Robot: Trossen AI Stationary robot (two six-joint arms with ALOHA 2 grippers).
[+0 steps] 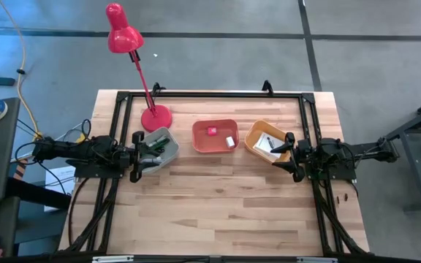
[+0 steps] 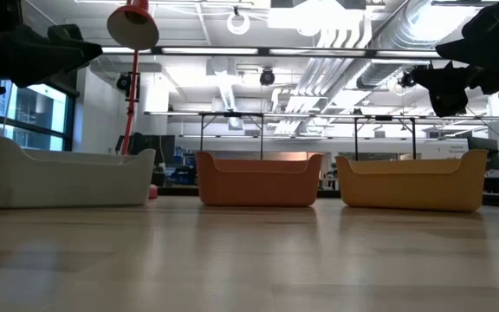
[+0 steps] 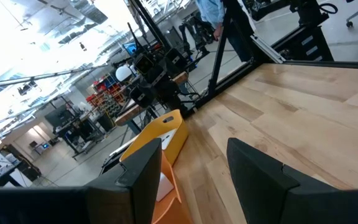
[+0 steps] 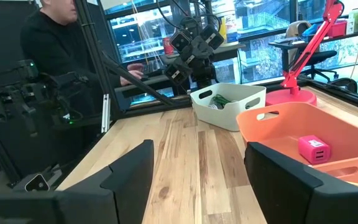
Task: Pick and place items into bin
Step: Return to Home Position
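Observation:
Three bins stand in a row on the table: a grey-white one (image 1: 168,150), an orange-red one (image 1: 215,136) and a yellow one (image 1: 258,139). The grey-white bin (image 4: 229,106) holds a green-handled tool (image 4: 219,99) and dark cable. A pink block (image 1: 211,131) and a white block (image 1: 229,141) lie in the orange-red bin. A white card with dark print (image 1: 263,145) lies in the yellow bin. My left gripper (image 1: 139,155) hovers open at the grey-white bin's left end. My right gripper (image 1: 292,155) hovers open at the yellow bin's right end. Both are empty.
A red desk lamp (image 1: 134,55) stands on its base (image 1: 156,117) behind the grey-white bin. A black frame (image 1: 210,95) runs round the table's far and side edges. Bare wood (image 1: 218,197) lies in front of the bins. A person (image 4: 48,43) shows beyond the table's left side.

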